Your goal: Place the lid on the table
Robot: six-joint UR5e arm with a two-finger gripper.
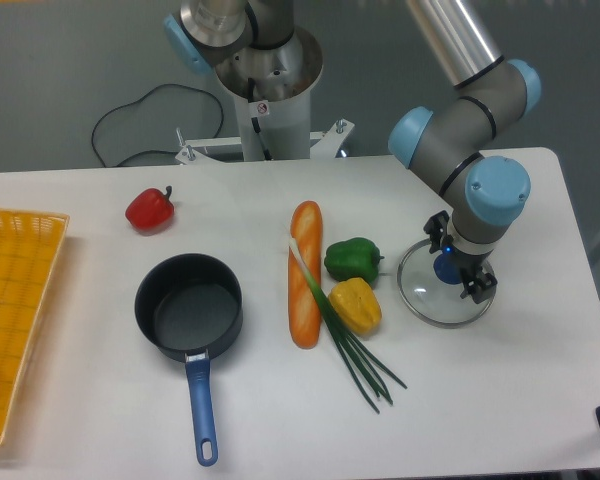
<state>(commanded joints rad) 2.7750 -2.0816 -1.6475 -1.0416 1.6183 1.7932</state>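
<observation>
Gripper sits right over the lid, fingers either side of the blue knob. Can't tell if it's actually pinching it tho. Lid's flat on the table underneath. Green pepper & yellow pepper just to its left in the camera view.

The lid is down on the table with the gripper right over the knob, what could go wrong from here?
The gripper sits close above the lid; if a finger catches the blue knob on lifting, it may drag the glass. The lid also lies near the yellow pepper and the table's right side, so sliding could bump or overhang.
</observation>
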